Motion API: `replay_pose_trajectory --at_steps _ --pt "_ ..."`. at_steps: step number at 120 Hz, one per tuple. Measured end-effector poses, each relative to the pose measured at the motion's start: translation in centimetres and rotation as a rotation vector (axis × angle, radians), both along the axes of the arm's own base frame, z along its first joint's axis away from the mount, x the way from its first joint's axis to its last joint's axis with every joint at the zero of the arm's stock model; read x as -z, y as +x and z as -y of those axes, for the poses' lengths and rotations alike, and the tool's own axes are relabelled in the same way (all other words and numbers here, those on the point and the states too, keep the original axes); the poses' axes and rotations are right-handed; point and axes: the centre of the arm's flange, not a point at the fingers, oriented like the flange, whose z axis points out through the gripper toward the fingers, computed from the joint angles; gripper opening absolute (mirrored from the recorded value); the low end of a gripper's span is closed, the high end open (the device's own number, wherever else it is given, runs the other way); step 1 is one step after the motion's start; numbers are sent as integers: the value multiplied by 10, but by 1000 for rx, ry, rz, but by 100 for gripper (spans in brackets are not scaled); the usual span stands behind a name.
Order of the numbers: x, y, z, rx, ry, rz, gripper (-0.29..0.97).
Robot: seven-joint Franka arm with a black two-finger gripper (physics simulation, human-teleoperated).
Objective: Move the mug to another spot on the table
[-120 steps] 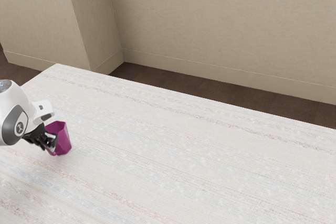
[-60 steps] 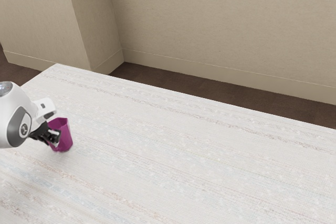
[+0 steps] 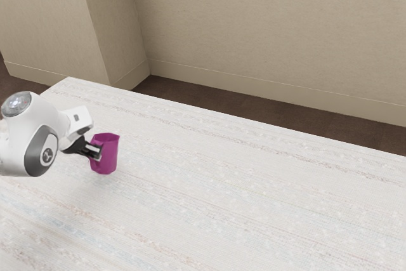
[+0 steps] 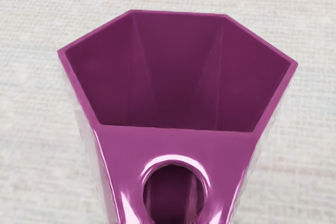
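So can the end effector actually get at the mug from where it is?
Likely yes: the end effector looks closed on the mug at its handle side, nothing between them.

1. We find the exterior view evenly lit and moderately bright, under soft, diffuse light.
2. The table (image 3: 254,182) reads pale and faintly streaked. The floor (image 3: 254,103) beyond it is dark brown.
3. The mug (image 3: 105,152) casts a faint, soft-edged shadow at its base.
4. The arm (image 3: 32,138) carries a small bright highlight on its rounded top cap.
5. In the wrist view we note white glare ringing the handle (image 4: 173,160). The mug's inner walls are shaded darker than its rim.
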Motion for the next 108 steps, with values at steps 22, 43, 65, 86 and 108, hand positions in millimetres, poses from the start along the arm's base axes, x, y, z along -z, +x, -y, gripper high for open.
replay_pose_trajectory --at_steps 22,43,65,86,108 --pt "-1 18 61 101 -4 52 1" --pt "2 35 105 120 -23 120 1" --pt "19 50 133 116 -20 161 1" --pt "35 49 125 68 -19 165 2" --pt "47 45 125 47 -23 152 6"
